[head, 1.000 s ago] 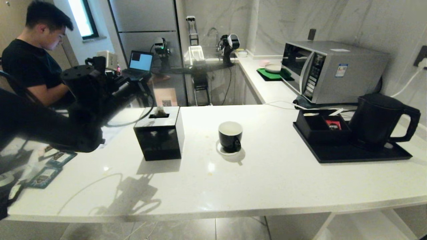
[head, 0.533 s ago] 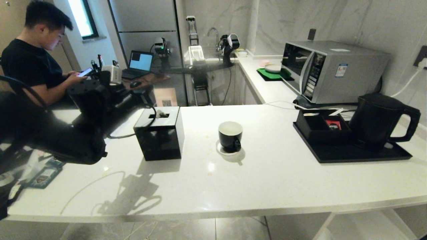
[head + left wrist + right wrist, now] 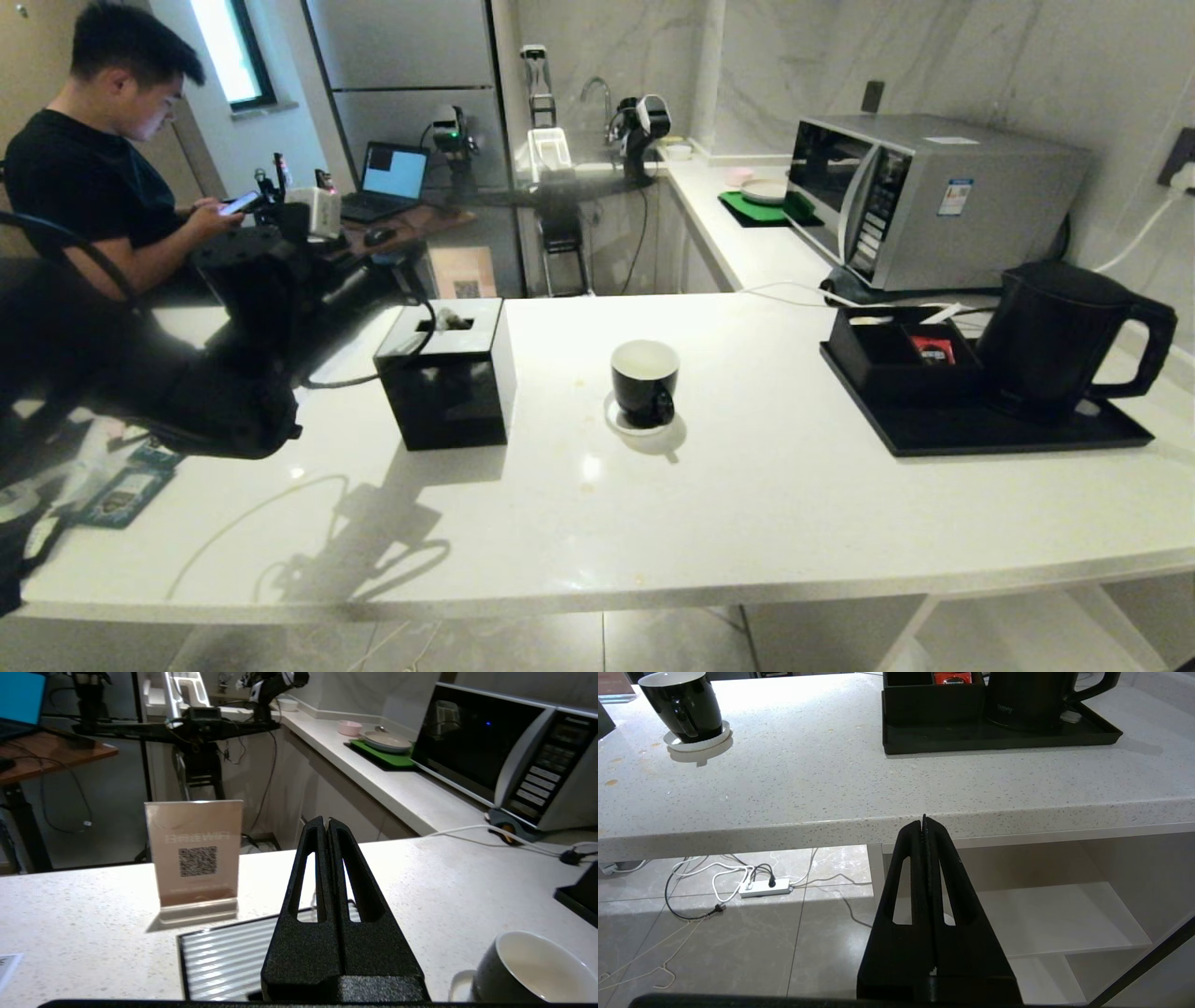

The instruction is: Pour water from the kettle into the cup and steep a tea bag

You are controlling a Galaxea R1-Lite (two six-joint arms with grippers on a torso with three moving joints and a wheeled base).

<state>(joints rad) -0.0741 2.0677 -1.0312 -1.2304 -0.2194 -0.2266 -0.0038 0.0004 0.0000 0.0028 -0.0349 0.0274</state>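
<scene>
While my left arm [image 3: 187,373] hangs over the bench's left end, its gripper [image 3: 326,823] is pressed fully closed with nothing between the fingers, poised above the tissue box [image 3: 448,373]. A person [image 3: 84,177] sits beyond that end, looking at a phone. Flat teal sachets [image 3: 121,490] lie by the left edge, under my arm. Behind the box, near the far edge, stands a small card with a QR code [image 3: 196,858].

Mid-bench now: the cup [image 3: 644,381] sits upright on a white coaster [image 3: 624,422], handle towards me, white inside, and I can't see any tea bag in it.

Over to the right end, a black tray [image 3: 980,429] carries a black caddy [image 3: 896,359] with a red packet [image 3: 932,348] in it, and the kettle [image 3: 1055,336] stands upright just beside the caddy, handle pointing right. A microwave [image 3: 924,196] stands behind the tray by the wall.

My right gripper [image 3: 924,823] is below the bench's near edge, fingers shut tight and empty.
</scene>
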